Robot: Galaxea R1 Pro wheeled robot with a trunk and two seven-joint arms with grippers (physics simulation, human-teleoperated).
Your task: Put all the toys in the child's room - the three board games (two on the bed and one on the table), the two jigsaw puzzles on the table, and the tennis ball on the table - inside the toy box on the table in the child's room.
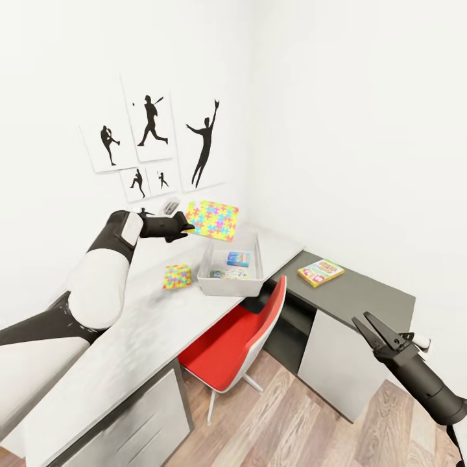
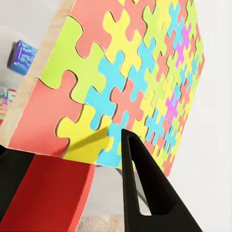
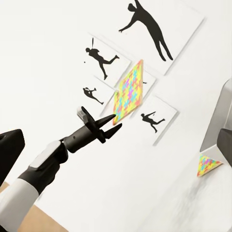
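My left gripper (image 1: 189, 228) is shut on the edge of a jigsaw puzzle (image 1: 213, 220), holding it tilted in the air just above the far rim of the toy box (image 1: 209, 268). In the left wrist view one dark finger (image 2: 140, 186) lies across the puzzle (image 2: 121, 72). A blue board game (image 1: 239, 259) and another flat colourful box (image 1: 228, 274) lie in the toy box. The second jigsaw puzzle (image 1: 177, 275) rests on the table (image 1: 130, 344) left of the box. A yellow-green board game (image 1: 320, 272) lies on the dark cabinet top. My right gripper (image 1: 371, 323) hangs open, low at the right. Tennis ball and bed are out of view.
A red chair (image 1: 237, 340) is tucked under the desk below the toy box. Athlete posters (image 1: 152, 139) hang on the wall behind. The dark cabinet top (image 1: 376, 295) meets the desk at the corner. Wood floor (image 1: 292, 421) lies in front.
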